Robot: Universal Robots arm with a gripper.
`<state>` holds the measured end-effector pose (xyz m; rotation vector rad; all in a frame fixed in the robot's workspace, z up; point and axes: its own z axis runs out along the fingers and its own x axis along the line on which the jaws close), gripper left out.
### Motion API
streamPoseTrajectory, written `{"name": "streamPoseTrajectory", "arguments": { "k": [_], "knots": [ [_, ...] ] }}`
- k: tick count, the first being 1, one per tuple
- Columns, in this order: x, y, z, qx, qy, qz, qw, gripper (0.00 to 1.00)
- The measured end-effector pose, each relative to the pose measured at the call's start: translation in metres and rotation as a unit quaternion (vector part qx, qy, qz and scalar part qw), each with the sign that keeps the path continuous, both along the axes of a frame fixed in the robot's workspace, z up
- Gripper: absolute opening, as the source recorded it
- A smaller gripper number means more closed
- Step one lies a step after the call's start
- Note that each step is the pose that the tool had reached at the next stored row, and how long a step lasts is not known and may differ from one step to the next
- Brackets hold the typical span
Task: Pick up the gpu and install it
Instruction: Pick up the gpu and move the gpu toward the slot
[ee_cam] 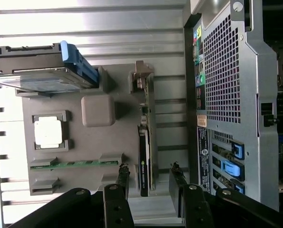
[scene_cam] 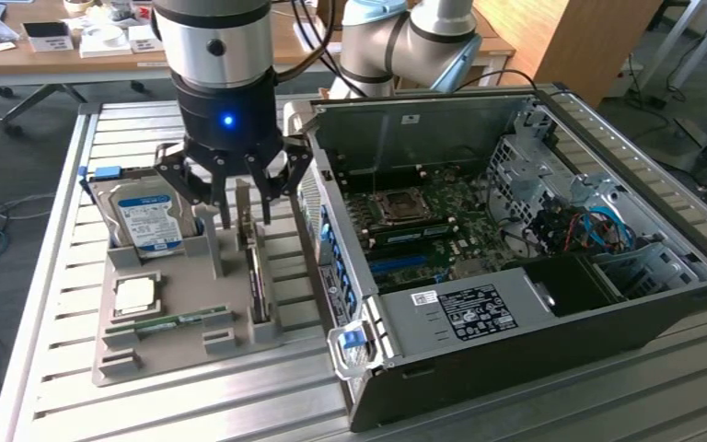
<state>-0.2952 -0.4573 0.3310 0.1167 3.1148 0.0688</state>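
Exterior high, oblique; wrist close, downward; sharing parts tray [scene_cam: 189, 287].

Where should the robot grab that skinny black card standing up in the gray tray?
Probably the long upper edge of the gpu, coming straight down from above, with one finger on each flat face. It stands on edge in slots of the gray tray, so the faces are the pinchable sides, and the open gripper hangs over it.

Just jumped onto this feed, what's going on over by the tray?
The arm's pincer hangs open over the gpu, which stands on edge in its slot on the grey tray, next to the open computer case. In the wrist view the fingers sit on either side of the card without gripping it. The gpu is not yet lifted or installed.
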Motion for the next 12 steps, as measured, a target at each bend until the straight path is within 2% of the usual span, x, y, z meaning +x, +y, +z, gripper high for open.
{"name": "streamPoseTrajectory", "arguments": {
  "k": [6, 12],
  "knots": [
    [0.0000, 0.0000, -0.0059, 0.0000, 0.0000, 0.000, 1.0000, 0.47],
    [0.0000, 0.0000, -0.0064, 0.0000, 0.0000, 0.000, 1.0000, 0.47]
  ]
}}
